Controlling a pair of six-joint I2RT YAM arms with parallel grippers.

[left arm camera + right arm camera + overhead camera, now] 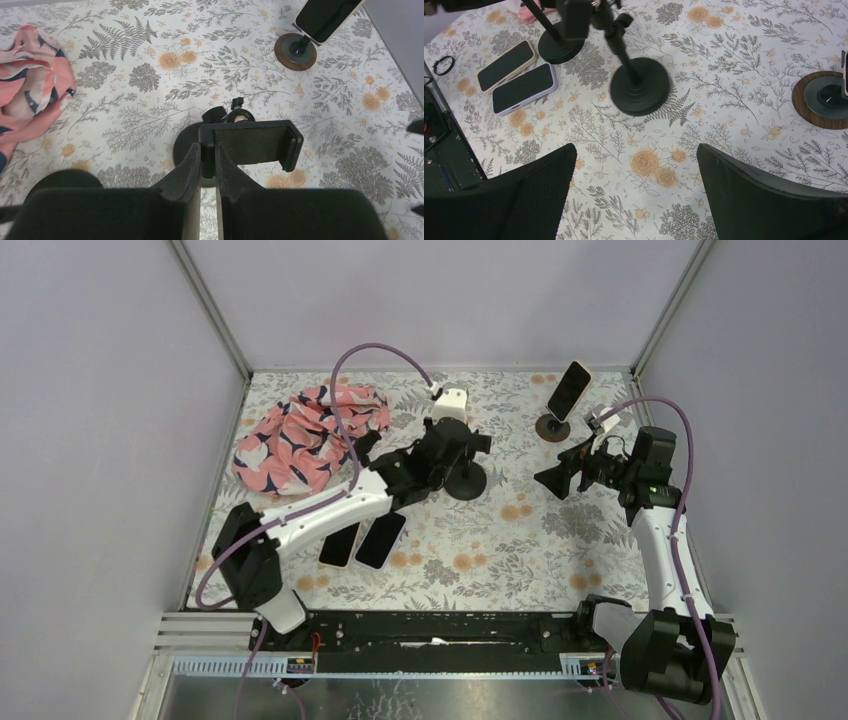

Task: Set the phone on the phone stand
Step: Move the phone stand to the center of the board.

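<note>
L hand seems pinched on matte blk stand clamp; R hand gaping.

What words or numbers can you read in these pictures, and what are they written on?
None: no words, numbers or logos can be read in any view.
Cream-edged phone and lilac-edged phone: dark, blank screens.
Upright phone: dark, blank screen.
Black stand: plain, no label to see.
Cloth: only a printed pattern, no writing.
</note>
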